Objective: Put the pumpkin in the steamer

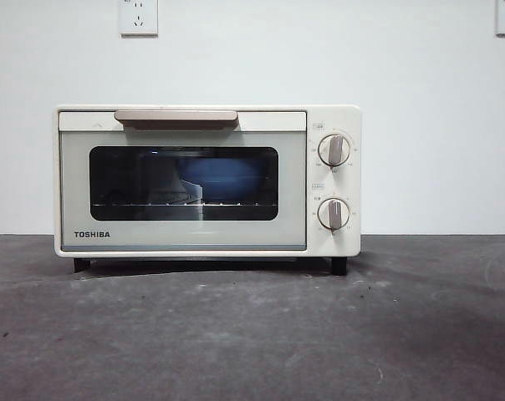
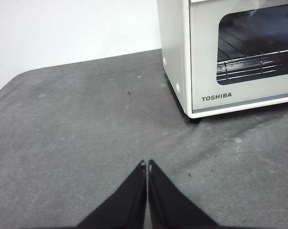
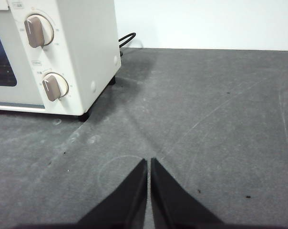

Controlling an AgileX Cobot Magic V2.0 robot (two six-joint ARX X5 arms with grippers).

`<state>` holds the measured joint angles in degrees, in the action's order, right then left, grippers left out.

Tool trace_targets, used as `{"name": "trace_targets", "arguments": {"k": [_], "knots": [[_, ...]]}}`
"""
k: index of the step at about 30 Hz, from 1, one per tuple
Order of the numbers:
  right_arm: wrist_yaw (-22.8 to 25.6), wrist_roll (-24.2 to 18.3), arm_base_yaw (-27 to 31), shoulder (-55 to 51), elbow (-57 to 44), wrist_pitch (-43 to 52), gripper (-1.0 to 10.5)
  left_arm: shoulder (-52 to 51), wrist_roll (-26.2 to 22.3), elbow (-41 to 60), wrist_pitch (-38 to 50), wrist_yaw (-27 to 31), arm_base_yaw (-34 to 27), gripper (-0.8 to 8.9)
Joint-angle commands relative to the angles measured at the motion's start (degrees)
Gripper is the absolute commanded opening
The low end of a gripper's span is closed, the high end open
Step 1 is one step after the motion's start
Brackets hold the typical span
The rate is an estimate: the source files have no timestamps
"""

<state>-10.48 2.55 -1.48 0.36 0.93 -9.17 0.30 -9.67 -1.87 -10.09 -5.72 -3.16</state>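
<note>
The steamer [image 1: 186,236], a cream-white TOSHIBA box, stands at the middle of the table with its door closed and its bar handle [image 1: 175,118] along the top. A wire rack and a blue rounded shape show through the dark window [image 1: 183,183]. The pumpkin is out of view in every frame. My left gripper [image 2: 147,163] hovers shut and empty over the table off the steamer's [image 2: 203,71] left front corner. Off the knob side of the steamer [image 3: 84,52], my right gripper [image 3: 149,161] is shut on nothing. Neither arm shows in the front view.
Two round knobs [image 1: 334,150] sit on the steamer's right panel. A black cable [image 3: 127,38] runs behind it by the white wall. Grey scuffed table surface [image 1: 252,334] stretches in front and to both sides. Two wall sockets [image 1: 138,17] hang above.
</note>
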Motion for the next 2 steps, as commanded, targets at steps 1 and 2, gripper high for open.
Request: {"name": "trace_targets", "arguments": {"k": [1,2], "knots": [[0.0,1.9,0.0,-0.2,-0.4,0.2,0.1,-0.1,0.3,1.2,-0.2,0.2,-0.1,0.18],[0.0,1.9,0.0,-0.2,-0.4,0.2,0.1,-0.1,0.3,1.2,-0.2,0.2,-0.1,0.18]]}}
